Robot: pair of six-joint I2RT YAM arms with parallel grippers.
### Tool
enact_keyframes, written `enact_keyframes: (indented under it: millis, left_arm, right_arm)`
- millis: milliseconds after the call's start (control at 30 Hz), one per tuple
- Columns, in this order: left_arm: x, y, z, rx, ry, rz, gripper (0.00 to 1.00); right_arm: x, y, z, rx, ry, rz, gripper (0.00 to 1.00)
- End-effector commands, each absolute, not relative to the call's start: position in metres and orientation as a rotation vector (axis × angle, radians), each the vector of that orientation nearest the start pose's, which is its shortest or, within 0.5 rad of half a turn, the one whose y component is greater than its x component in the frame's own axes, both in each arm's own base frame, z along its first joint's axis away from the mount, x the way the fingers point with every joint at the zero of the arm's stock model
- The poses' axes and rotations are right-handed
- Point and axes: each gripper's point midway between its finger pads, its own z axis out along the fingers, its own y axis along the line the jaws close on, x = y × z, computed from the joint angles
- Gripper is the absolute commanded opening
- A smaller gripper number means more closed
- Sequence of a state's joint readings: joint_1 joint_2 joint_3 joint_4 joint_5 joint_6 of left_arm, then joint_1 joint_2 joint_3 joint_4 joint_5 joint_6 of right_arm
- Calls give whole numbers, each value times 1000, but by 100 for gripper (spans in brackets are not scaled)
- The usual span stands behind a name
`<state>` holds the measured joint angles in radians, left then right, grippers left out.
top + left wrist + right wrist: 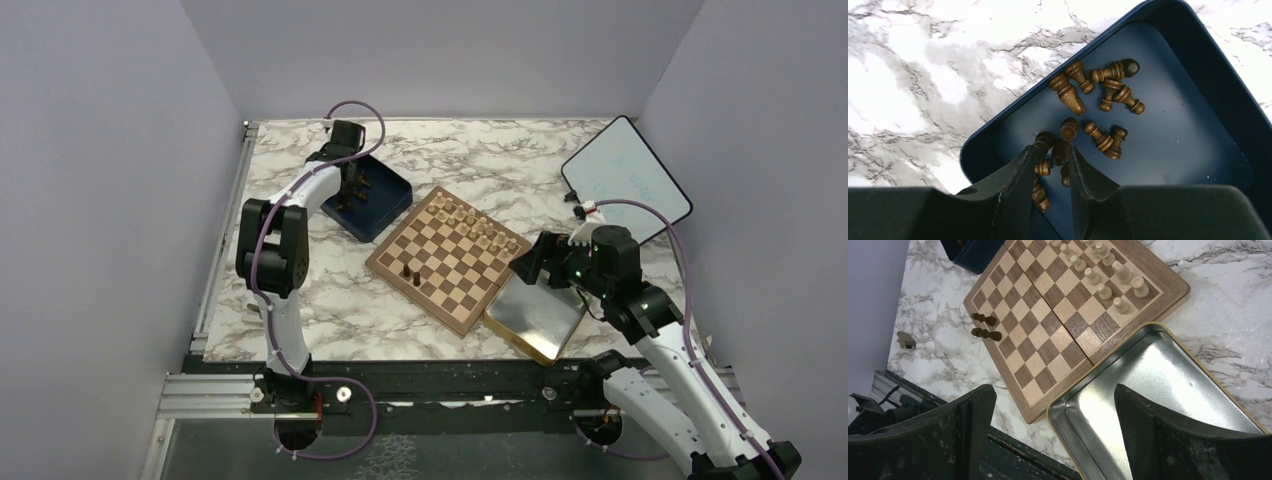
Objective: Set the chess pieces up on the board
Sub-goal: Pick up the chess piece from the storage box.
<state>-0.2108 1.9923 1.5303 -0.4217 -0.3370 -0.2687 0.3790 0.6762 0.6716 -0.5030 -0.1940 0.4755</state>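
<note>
From above, the left pincer (350, 192) sits in the blue box (396, 186) toward the tabletop's (330, 310) far-left corner; board (447, 258) mid-tabletop. Left wrist: jaws narrow astride one of the heaped chess pieces (1068, 129), biting or not I cannot tell; neighbours touch, so two may lift. Right wrist: right pincer (1052, 390) spread wide, empty, over a metal tray (1148, 370) holding nothing.

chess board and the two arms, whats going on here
The left gripper is down in the dark blue box, where loose dark chess pieces lie on their sides. Its jaws stand either side of one piece, though whether they already pinch it is not clear. The right gripper hangs open and empty over the metal tray. On the board, two dark pieces stand near one edge and the pale pieces are lined up along the opposite side.
</note>
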Motion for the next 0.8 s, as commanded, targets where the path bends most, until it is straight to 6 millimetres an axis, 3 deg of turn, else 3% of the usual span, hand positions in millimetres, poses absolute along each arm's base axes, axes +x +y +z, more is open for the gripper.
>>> enact_keyframes:
  millis: [0,333,467,633,767]
  left_arm:
    - [505,-64,76,-207,2393,144,31]
    - [505,-62,65,-204,2414,164,30]
    - [504,-63,76,-210,2397,147,30]
    - [503,-55,105,-200,2347,181,32]
    - [501,-40,106,-200,2354,256,33]
  right_arm:
    - [220,142,189,0,2138,706,94]
    - [220,142,187,-2,2142,699,94]
    - [221,141,187,-7,2139,690,94]
    - [222,142,188,-10,2141,692,94]
    - [222,143,189,-16,2142,694,94]
